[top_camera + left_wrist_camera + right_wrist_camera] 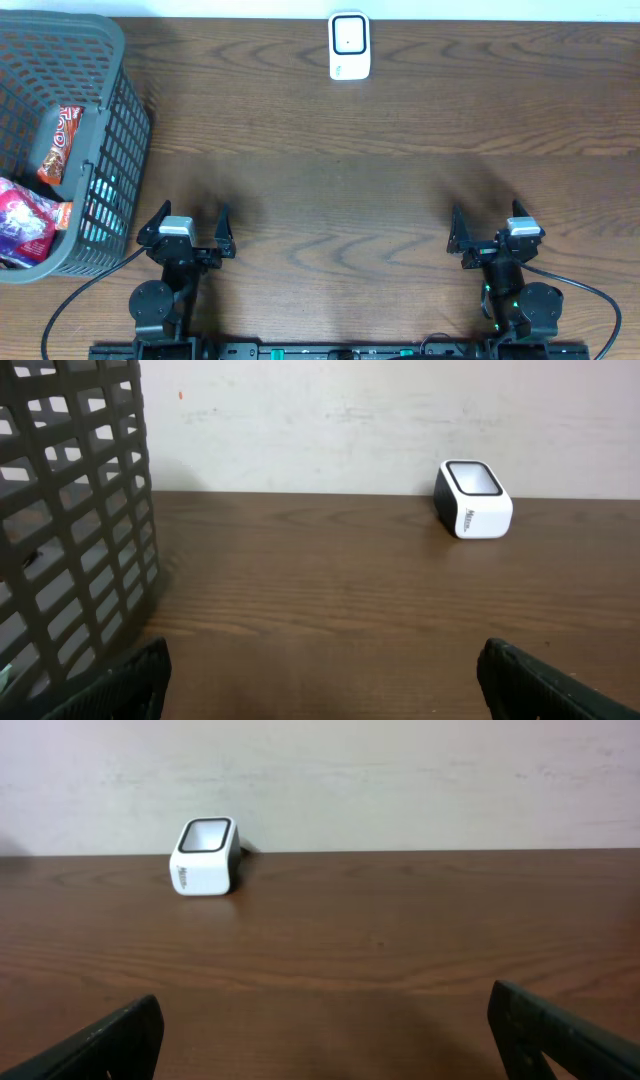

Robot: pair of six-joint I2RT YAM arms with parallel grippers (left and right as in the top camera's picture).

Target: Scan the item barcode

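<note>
The items are snack packets lying in a grey basket at the table's left edge: a red and orange packet and a purple one. No barcode shows on them. A small white scanner with a dark window stands at the back centre, also seen as the scanner in the left wrist view and the scanner in the right wrist view. My left gripper hovers near the front edge just right of the basket, open and holding nothing. My right gripper is at the front right, open too.
The basket wall fills the left side of the left wrist view, close to my left finger. A pale wall runs behind the table's far edge. Brown wooden table lies between both grippers and the scanner.
</note>
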